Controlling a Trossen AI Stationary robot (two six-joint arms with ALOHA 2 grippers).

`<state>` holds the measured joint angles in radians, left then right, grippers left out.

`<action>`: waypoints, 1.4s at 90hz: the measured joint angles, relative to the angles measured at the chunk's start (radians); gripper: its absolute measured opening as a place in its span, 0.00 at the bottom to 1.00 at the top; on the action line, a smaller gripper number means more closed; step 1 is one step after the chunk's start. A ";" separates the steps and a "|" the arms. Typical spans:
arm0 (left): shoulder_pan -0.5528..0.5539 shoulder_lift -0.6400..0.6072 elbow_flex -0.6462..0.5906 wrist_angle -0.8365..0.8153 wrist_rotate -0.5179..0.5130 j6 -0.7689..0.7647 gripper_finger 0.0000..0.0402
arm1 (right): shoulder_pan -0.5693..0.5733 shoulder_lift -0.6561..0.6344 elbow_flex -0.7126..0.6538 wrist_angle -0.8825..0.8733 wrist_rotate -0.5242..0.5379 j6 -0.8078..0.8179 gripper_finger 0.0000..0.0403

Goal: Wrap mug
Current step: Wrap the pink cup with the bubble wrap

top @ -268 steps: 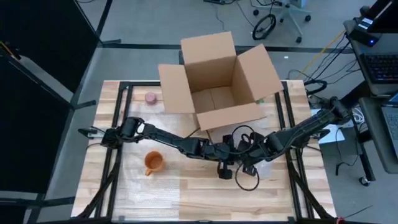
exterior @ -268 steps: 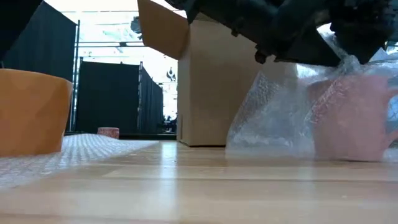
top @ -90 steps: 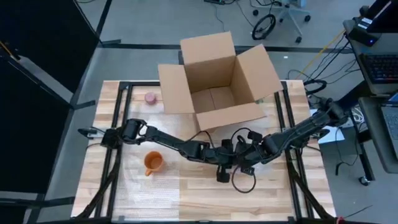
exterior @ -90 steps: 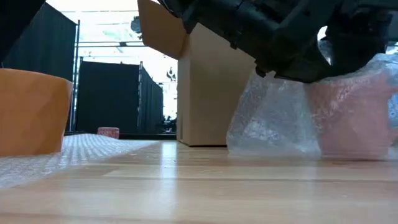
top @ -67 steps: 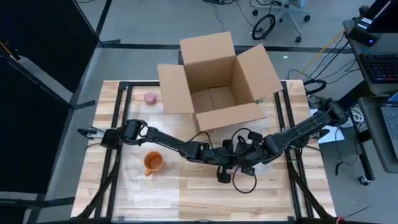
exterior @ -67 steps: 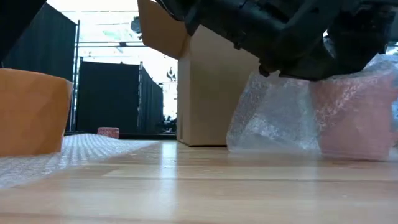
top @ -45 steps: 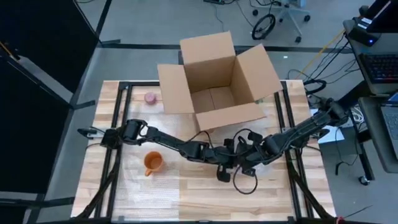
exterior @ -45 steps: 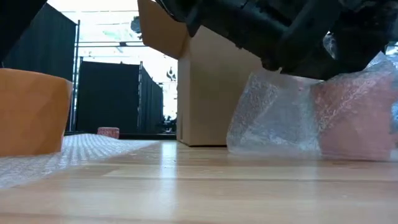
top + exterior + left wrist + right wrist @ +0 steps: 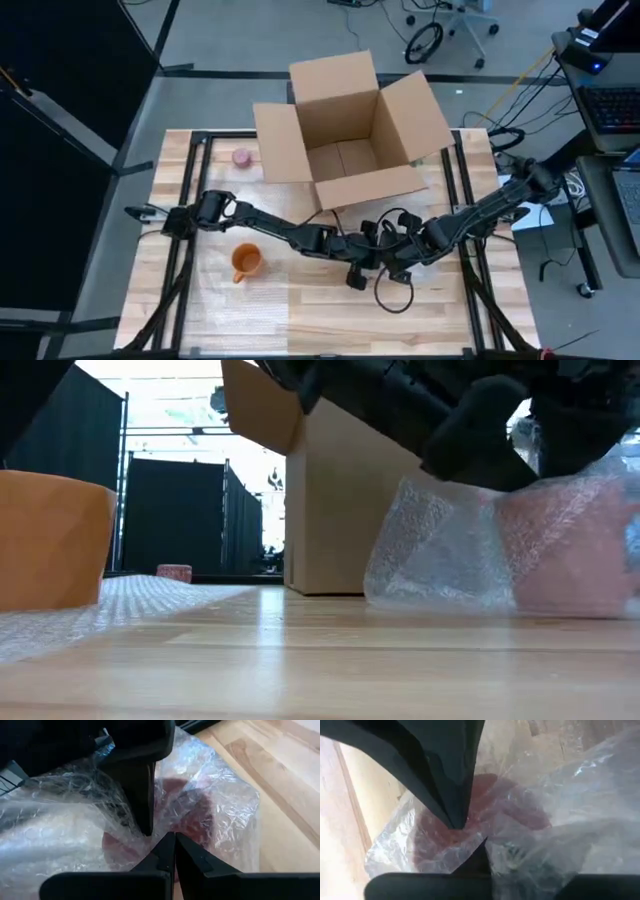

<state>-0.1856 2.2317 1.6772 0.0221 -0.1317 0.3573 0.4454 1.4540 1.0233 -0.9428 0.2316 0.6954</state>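
My left gripper (image 9: 175, 851) and right gripper (image 9: 482, 851), both pressed together on clear bubble wrap (image 9: 440, 550), lower right: fold snugly over the pink mug (image 9: 570, 555).

grey floor (image 9: 230, 40), black curtains (image 9: 175, 510), office chair (image 9: 462, 18)

Lighting: even and bright overhead, backlit at table height.
Glare whitens the bubble wrap (image 9: 220, 795) (both wrist views); the near tabletop (image 9: 300, 670) is soft, arms silhouetted.
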 joint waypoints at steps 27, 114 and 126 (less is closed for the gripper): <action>0.006 -0.059 0.002 -0.058 0.091 0.068 0.12 | -0.002 -0.001 0.000 0.009 -0.003 -0.002 0.00; 0.041 0.022 0.002 -0.056 0.217 0.415 0.28 | -0.001 0.001 -0.002 0.039 -0.033 -0.034 0.00; 0.040 0.051 0.005 -0.035 0.217 0.451 0.21 | 0.006 0.005 -0.002 0.036 -0.030 -0.029 0.00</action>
<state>-0.1455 2.2827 1.6817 -0.0125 0.0856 0.8080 0.4512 1.4592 1.0218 -0.9064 0.2021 0.6666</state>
